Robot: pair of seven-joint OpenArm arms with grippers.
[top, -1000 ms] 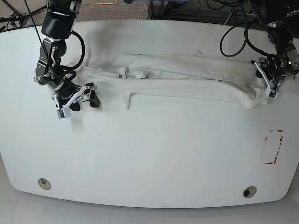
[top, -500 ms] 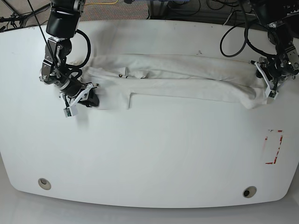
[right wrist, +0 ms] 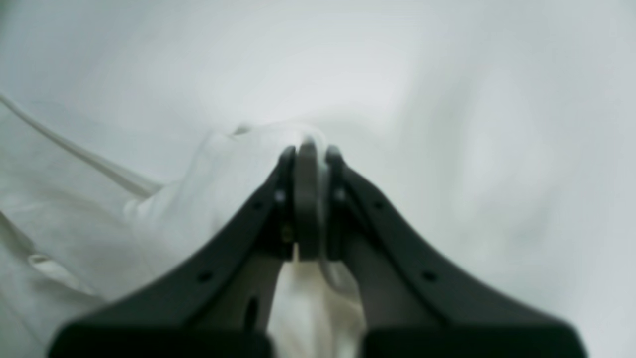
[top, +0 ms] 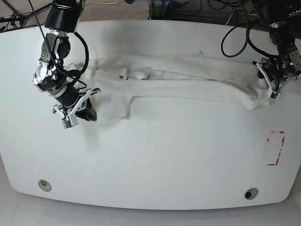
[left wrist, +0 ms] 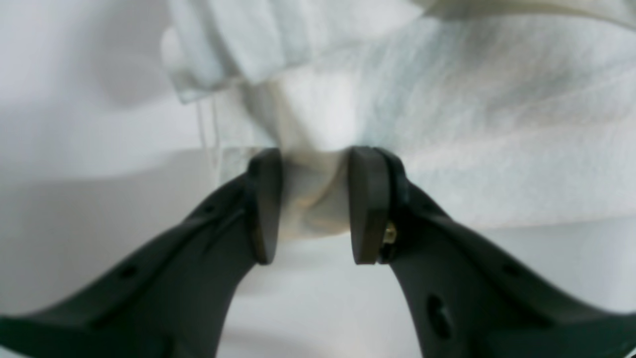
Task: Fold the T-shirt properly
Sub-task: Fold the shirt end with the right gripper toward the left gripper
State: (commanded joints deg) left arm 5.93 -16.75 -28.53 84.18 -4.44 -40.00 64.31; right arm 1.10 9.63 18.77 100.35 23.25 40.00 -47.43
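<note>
Between right gripper's (right wrist: 318, 204) fingers, pinched T-shirt (right wrist: 198, 219), hidden in base view

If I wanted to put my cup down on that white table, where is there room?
The table is bare between the T-shirt's near edge and the two round holes. It's crowded at both shirt ends, under the arms.
</note>
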